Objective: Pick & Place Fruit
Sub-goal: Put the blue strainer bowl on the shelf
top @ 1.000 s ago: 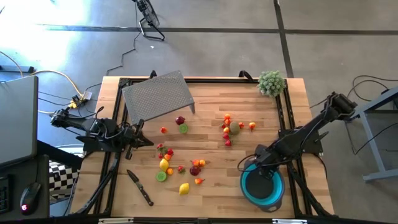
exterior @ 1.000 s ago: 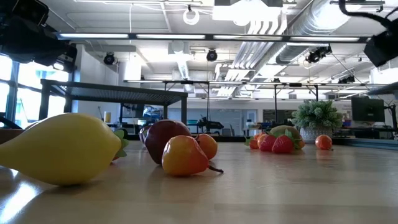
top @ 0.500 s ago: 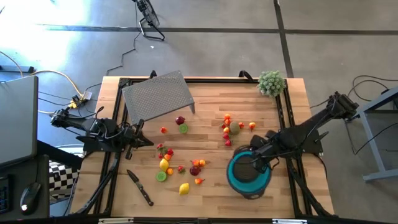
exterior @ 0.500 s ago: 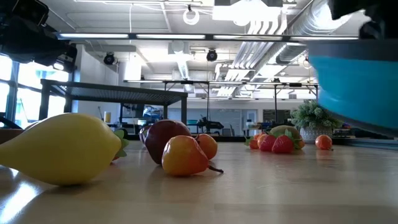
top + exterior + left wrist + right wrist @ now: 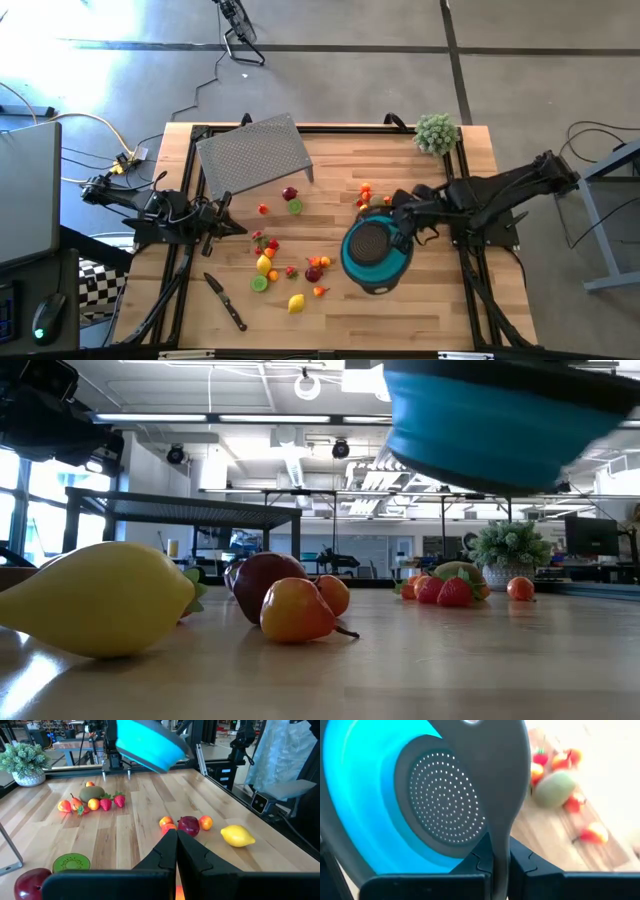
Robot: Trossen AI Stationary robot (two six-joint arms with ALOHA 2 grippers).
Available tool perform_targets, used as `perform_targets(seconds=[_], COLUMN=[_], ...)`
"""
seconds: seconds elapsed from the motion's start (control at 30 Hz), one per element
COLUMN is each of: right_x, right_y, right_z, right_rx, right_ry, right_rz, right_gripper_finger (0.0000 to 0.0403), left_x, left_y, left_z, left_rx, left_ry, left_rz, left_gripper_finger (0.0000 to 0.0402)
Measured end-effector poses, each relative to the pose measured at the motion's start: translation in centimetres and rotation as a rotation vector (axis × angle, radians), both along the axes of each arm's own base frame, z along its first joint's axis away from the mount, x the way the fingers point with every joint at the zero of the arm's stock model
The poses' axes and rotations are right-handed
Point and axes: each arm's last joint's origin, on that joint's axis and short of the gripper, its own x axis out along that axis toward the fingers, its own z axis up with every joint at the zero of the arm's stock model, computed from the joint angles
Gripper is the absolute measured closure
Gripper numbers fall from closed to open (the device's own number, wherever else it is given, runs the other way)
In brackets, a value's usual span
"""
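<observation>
A teal bowl (image 5: pixel 375 250) with a dark perforated bottom (image 5: pixel 440 805) hangs over the middle right of the table, with my right gripper (image 5: pixel 404 233) shut on it. Small fruits lie on the wood in two groups, one left of the bowl (image 5: pixel 290 268) and one just beyond it (image 5: pixel 366 192). A yellow lemon (image 5: pixel 296 303) lies nearest the front edge. My left gripper (image 5: pixel 238 228) waits shut and level at the table's left, touching nothing. My right gripper pinches the bowl's dark grey rim handle (image 5: pixel 502 827) between its two fingers. The fingers slant downward from the table's right side. The bowl (image 5: pixel 500 425) is lifted clear of the table and tilted (image 5: pixel 147 745), open side up.
A black-handled knife (image 5: pixel 226 302) lies near the front left. A grey perforated tray (image 5: pixel 255 150) sits at the back left and a fuzzy green plant ball (image 5: pixel 436 132) at the back right corner. Bare wood shows at the front right.
My right gripper has risen and swung from the front right corner toward the table's middle, tipping up from a steeper downward slant. The teal bowl has come along with it, lifted clear of the table, and now hangs beside the fruit.
</observation>
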Motion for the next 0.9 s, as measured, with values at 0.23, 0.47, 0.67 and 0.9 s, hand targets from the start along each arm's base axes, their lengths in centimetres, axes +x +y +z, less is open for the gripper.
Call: perform_targets(seconds=[0.23,0.47,0.67,0.9], right_x=[2.0,3.9,4.1,3.7], right_y=[-2.2,-4.6,-6.1,-7.4], right_z=[1.5,3.0,3.2,2.7], right_rx=[-0.071,-0.159,-0.133,-0.052], right_ry=[-0.192,-0.39,-0.407,-0.357], right_rz=[-0.013,0.027,0.075,0.088], right_gripper_finger=[0.0393,0.0393,0.0393,0.0393], left_x=[0.0,0.0,0.0,0.1], left_y=[0.0,0.0,0.0,0.4], left_z=[0.0,0.0,0.4,1.3], left_rx=[0.0,0.0,-0.013,-0.064], left_ry=[0.0,-0.001,-0.043,-0.125], left_rz=[0.0,0.0,0.0,0.135], left_gripper_finger=[0.04,0.04,0.04,0.04])
